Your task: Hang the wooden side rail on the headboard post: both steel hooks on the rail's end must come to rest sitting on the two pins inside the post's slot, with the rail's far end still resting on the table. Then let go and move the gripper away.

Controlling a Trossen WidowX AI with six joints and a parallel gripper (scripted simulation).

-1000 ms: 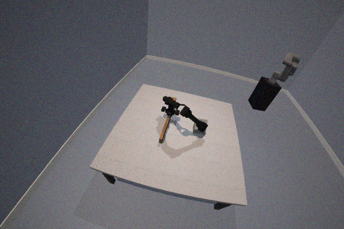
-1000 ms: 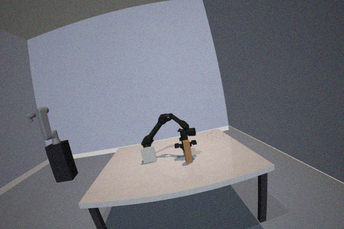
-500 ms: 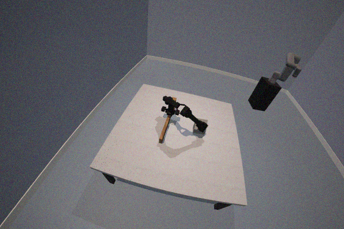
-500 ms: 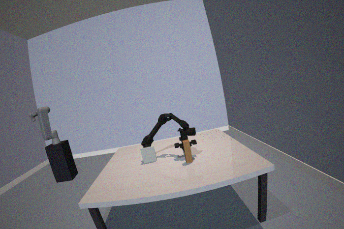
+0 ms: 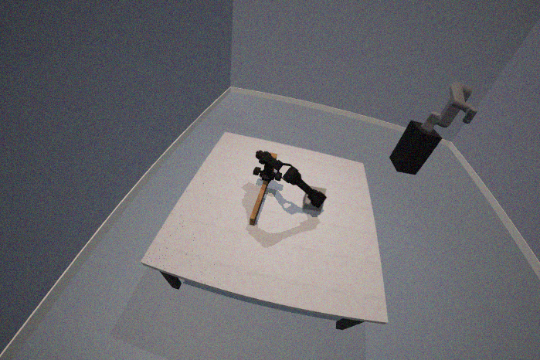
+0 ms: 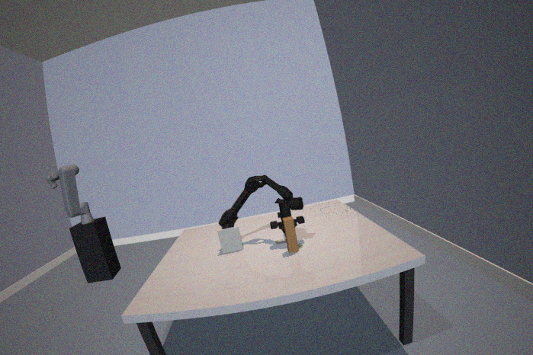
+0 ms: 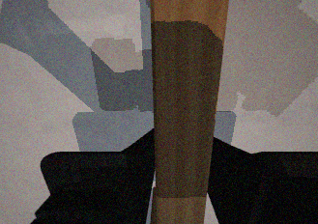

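Note:
The wooden side rail (image 5: 259, 201) (image 7: 187, 97) is a long brown bar. Its far end points toward the lower left in the top view, at or very near the table top; contact is unclear. My gripper (image 5: 267, 175) (image 7: 173, 132) is shut on the rail, with one black finger on each side. The headboard post (image 5: 273, 155) (image 6: 291, 236) is a brown wooden block at the rail's other end, upright in the exterior view, where it hides the rail and fingertips. The hooks, pins and slot are hidden, so their contact cannot be told.
My arm's base stands on a pale grey block (image 6: 230, 240) on the table (image 5: 279, 271) (image 6: 216, 288), to one side of the post. Beyond the table edge, a grey arm (image 5: 450, 110) (image 6: 69, 190) stands on a black pedestal (image 5: 415, 148) (image 6: 95, 251).

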